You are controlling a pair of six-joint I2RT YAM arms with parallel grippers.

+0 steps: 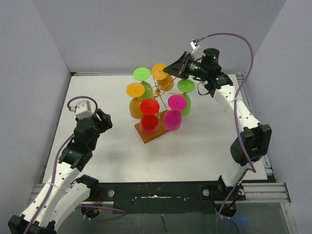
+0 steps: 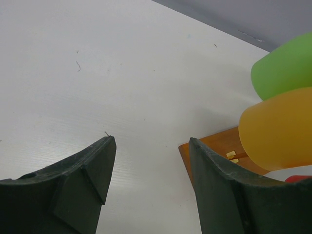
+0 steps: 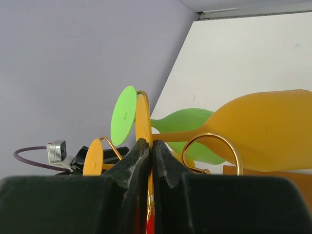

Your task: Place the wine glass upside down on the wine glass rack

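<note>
Right pincer [image 3: 147,145] pinching wine glass [image 3: 263,129], left pincer [image 2: 152,142] agape

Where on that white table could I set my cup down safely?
Bare table lies between the wine glass rack and the near edge, and in the far left corner. The left hand hangs open left of the rack; the right hand, pinching the rear orange wine glass, crowds the back.

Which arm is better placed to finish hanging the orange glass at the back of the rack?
Right. The right gripper is shut on the foot of the orange wine glass, at the wine glass rack. The left gripper is open, empty, over bare table.
</note>
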